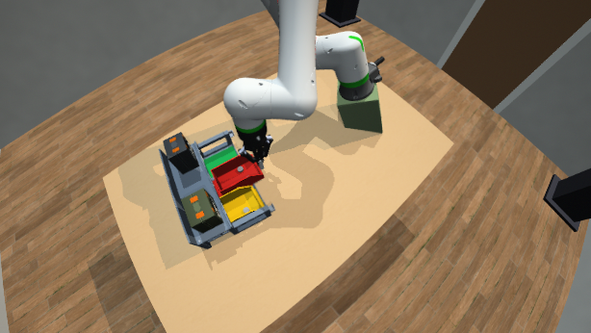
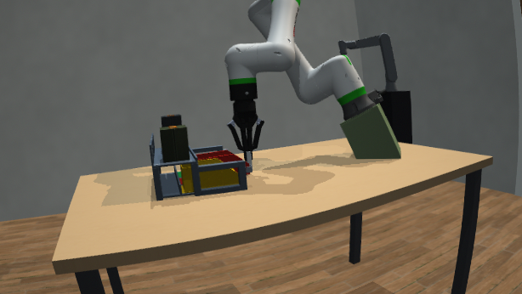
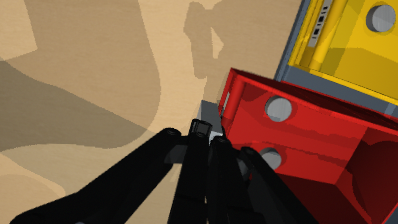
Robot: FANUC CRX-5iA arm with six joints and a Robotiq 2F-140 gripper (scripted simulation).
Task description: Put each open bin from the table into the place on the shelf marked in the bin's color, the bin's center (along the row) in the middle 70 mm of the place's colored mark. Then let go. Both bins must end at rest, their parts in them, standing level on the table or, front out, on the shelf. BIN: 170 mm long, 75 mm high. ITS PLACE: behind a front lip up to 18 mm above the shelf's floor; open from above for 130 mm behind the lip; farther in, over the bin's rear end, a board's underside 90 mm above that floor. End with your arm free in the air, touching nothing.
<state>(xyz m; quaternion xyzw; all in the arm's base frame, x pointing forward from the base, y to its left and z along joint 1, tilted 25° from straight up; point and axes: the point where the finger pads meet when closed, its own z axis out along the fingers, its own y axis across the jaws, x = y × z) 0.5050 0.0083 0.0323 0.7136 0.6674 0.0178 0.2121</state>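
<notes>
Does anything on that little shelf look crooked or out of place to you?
Yes, the red bin sits skewed, turned at an angle to the shelf's frame, while the yellow bin beside it lies square. The shut hand is at the red bin's front corner, holding nothing.
</notes>
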